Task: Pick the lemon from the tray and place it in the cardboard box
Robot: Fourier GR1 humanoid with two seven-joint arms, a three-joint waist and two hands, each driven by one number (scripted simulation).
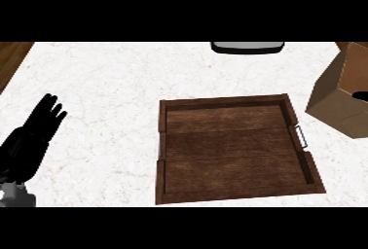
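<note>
White marble counter point(108, 87). One wooden tray point(237, 146) lies flat, right of the left hand point(28, 141). The cardboard box point(338, 102) stands farther right, apart from it. A dark-rimmed object point(247, 46) sits at the far edge.

**No Legible Writing**

No word, number, label or brand could be read anywhere. The tray point(162, 146) showed only dark wood grain, the box point(338, 104) only plain brown card, and the counter point(108, 87) only white marbling. The grey object point(247, 47) at the far edge bore no readable mark.
</note>
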